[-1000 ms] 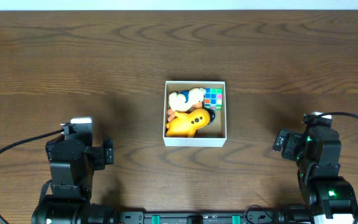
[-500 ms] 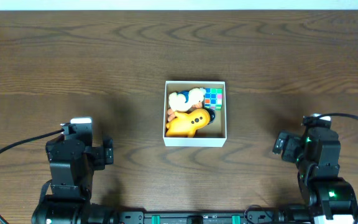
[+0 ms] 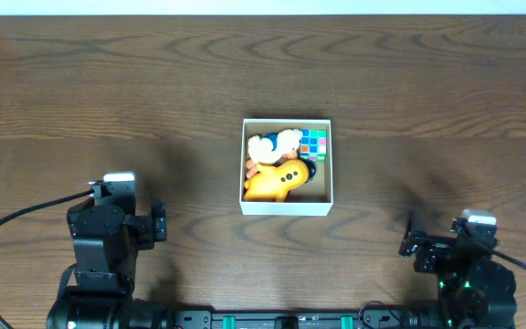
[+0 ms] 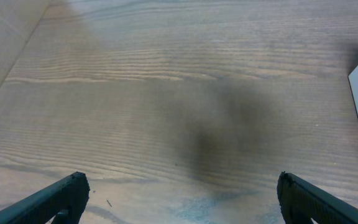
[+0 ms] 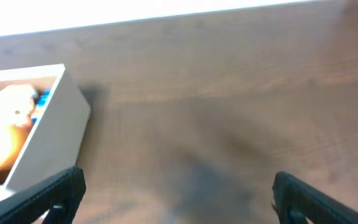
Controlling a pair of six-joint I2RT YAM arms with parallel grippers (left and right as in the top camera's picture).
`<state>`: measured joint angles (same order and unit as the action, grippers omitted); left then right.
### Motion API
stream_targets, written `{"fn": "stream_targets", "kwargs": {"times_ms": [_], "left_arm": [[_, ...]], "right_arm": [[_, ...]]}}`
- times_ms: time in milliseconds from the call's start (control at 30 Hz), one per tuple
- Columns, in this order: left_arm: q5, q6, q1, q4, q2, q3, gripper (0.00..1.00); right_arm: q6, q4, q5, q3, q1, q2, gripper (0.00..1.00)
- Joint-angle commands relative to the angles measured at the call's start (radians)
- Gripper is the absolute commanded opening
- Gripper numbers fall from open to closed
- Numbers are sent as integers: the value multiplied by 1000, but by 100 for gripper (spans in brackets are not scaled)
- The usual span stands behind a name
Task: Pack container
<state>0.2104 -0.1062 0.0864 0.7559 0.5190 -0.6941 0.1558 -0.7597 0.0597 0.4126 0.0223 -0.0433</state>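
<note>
The container (image 3: 286, 207) sits mid-way across the counter (image 3: 108, 91), well apart from both arms, whose jaws gape empty; its thin card walls look light but crushable, the toys (image 3: 277, 178) adding little weight, so pinch one wall gently near a corner.

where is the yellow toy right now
In the overhead view the yellow toy lies inside the container near the middle of the table, in the half nearer the robot, just below the cream toy and the coloured cube.
</note>
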Motion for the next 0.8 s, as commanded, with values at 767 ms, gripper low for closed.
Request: {"fn": "stream_targets", "kwargs": {"times_ms": [767], "left_arm": [[11, -10, 3, 0, -4, 3, 98]], "right_arm": [[-183, 688, -75, -407, 18, 38, 99]]}}
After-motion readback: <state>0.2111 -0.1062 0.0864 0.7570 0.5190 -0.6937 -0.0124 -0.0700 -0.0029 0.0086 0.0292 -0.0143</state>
